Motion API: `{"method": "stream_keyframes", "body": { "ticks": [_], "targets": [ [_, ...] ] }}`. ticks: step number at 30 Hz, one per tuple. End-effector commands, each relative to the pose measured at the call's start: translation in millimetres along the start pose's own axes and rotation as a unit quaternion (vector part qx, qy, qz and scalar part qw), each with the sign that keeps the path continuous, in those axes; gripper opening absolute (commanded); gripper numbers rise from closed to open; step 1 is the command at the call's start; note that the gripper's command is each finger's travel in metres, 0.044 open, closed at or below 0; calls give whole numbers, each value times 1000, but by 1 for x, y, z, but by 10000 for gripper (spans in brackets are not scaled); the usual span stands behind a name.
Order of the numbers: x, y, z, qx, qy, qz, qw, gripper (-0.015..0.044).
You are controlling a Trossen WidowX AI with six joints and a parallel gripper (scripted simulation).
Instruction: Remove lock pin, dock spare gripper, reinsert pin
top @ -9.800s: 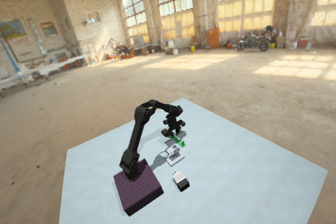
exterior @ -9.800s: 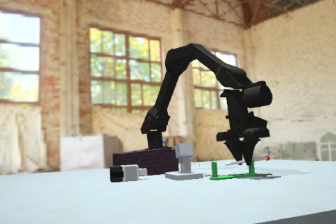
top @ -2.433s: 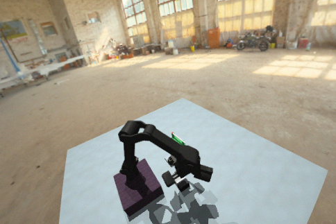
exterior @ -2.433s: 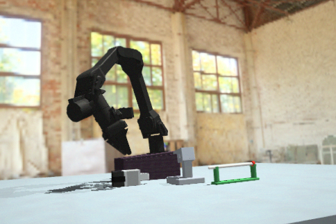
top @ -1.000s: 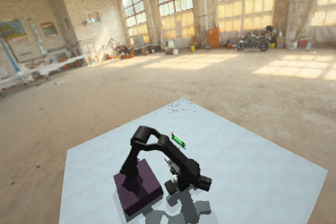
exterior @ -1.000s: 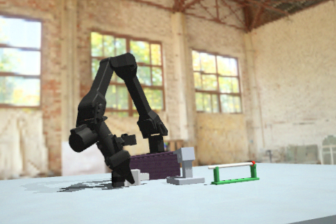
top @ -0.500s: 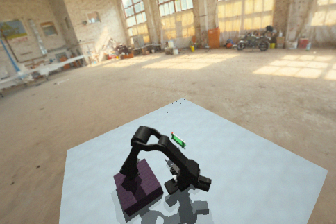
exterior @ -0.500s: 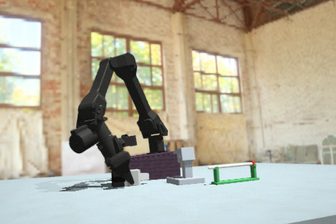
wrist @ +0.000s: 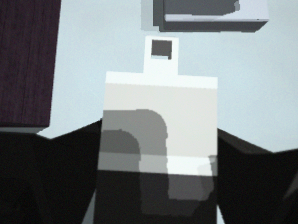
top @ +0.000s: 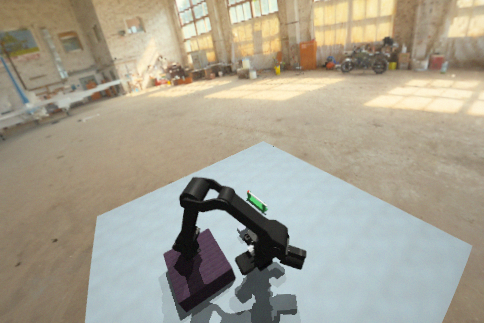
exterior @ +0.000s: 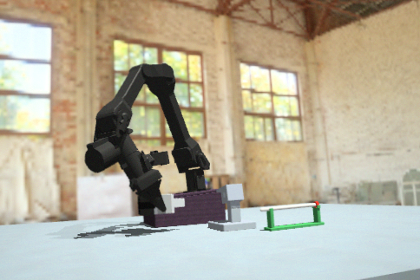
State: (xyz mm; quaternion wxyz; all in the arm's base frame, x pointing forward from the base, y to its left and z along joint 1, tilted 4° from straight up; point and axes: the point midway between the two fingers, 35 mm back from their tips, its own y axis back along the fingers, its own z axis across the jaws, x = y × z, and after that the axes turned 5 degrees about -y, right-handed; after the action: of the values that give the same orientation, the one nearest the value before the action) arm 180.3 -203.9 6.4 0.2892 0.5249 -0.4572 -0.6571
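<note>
My gripper is low over the table and shut on the spare gripper, a white block. Its square spigot, with a hole through it, points at the grey mount, which stands a short way ahead. The mount's socket is turned away in the side view. The white lock pin, with a red tip, lies across a green rack beyond the mount. In the overhead view the arm hides the spare gripper.
The purple base block of the arm stands close to the left of the held part. The pale table ends in edges on all sides.
</note>
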Motion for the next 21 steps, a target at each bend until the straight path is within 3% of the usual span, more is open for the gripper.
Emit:
{"method": "stream_keyframes", "body": {
  "ticks": [1,11,21],
  "targets": [
    [-10,20,-2,5,1,2,1000,0],
    [-39,64,5,5,1,2,1000,0],
    [-36,59,6,2,2,4,1000,0]
  ]
}}
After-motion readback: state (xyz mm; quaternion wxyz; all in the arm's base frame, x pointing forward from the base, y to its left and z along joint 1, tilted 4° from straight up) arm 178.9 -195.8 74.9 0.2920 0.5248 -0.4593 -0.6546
